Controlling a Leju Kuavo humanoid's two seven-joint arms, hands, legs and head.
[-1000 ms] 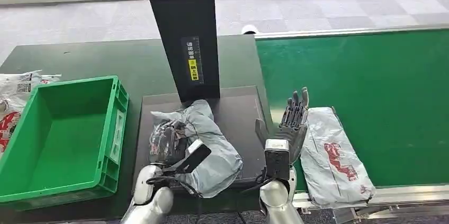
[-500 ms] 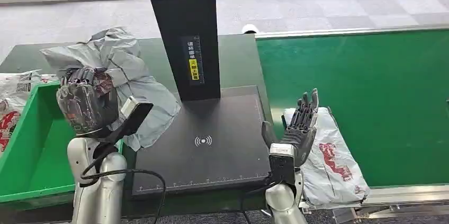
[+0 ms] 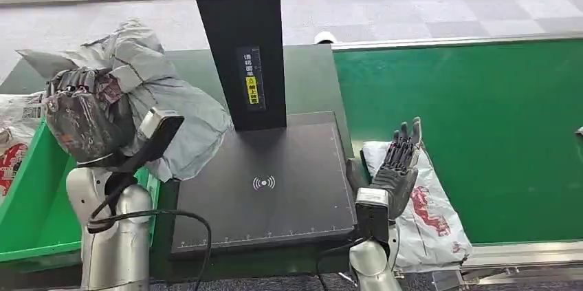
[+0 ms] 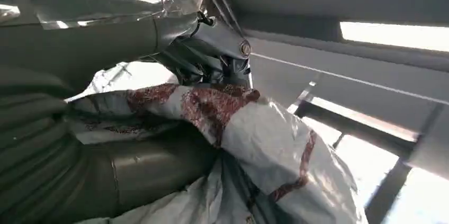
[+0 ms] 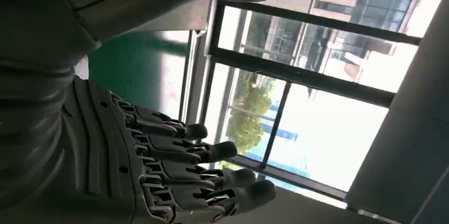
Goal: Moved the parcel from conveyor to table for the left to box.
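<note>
My left hand (image 3: 86,117) grips a crumpled grey parcel (image 3: 161,102) and holds it raised in the air, above the right rim of the green box (image 3: 34,208). In the left wrist view the parcel (image 4: 275,144) shows red print and lies against my left hand (image 4: 79,171). My right hand (image 3: 400,166) stands open with its fingers spread and pointing up, over the far left end of a white parcel with red print (image 3: 430,219) on the green conveyor (image 3: 481,126). In the right wrist view my right hand (image 5: 169,176) holds nothing.
A black scan plate (image 3: 265,191) lies between box and conveyor, with a tall black post (image 3: 240,36) at its back. More parcels (image 3: 17,115) lie left of the green box. A small pale thing (image 3: 579,130) shows at the belt's right edge.
My left hand lifted the grey parcel off the scan plate and carried it up and left toward the green box. My right hand drifted slightly right, staying open.
</note>
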